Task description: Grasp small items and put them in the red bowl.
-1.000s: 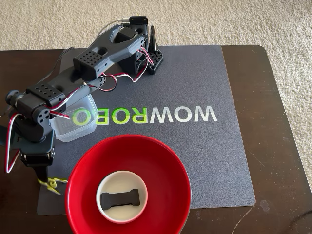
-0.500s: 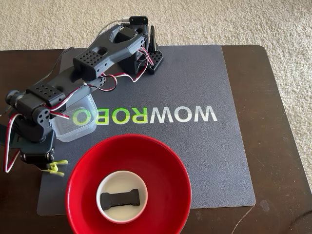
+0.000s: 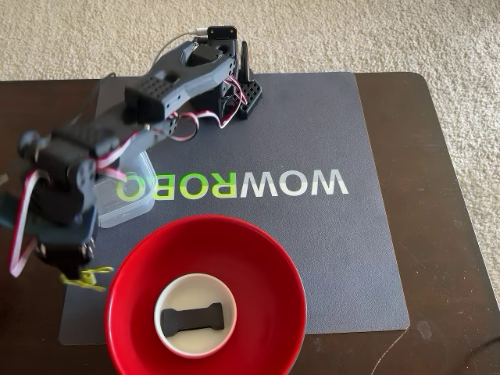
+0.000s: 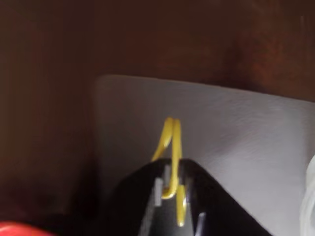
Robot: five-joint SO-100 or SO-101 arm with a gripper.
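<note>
Now the gripper (image 3: 76,272) pinches the clothespin (image 3: 84,276) – just left of the red bowl (image 3: 141,258) in the fixed view.

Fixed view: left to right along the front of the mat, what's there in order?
gripper shut on the yellow-green clothespin → red bowl, with the small white bowl and black clip inside it → bare mat → dark table.

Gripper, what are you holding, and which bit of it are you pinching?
The gripper holds the yellow-green clothespin, pinched at one end; the rest sticks out past the fingertips over the grey mat.
</note>
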